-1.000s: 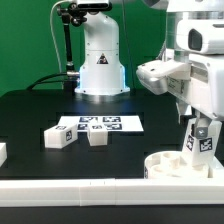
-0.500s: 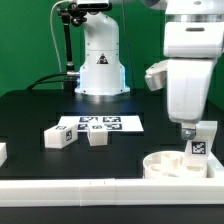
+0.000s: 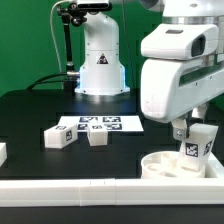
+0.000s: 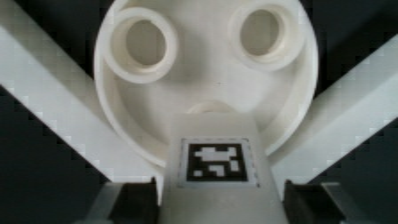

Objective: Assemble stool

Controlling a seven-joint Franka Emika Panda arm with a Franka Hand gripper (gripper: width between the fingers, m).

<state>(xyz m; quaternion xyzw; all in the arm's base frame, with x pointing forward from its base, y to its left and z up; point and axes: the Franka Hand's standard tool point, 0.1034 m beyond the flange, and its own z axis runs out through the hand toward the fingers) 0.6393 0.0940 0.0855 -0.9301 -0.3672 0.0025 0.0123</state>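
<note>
The round white stool seat [image 3: 168,166] lies at the front of the exterior view's right. My gripper [image 3: 189,129] is shut on a white block leg [image 3: 199,147] with a square tag and holds it slightly tilted, its lower end down at the seat. In the wrist view the leg [image 4: 217,150] runs between my fingers [image 4: 139,203], and the gripper [image 4: 224,206] is closed on it. The seat [image 4: 199,85] lies beyond, showing two round holes. I cannot tell whether the leg's end touches the seat.
Two more white legs [image 3: 58,137] [image 3: 97,137] lie mid-table beside the marker board [image 3: 101,124]. Another white part [image 3: 2,152] sits at the exterior view's left edge. A long white rail [image 3: 80,190] runs along the front. The robot base [image 3: 100,62] stands behind.
My wrist has turned. The held leg has turned with it and stays over the seat.
</note>
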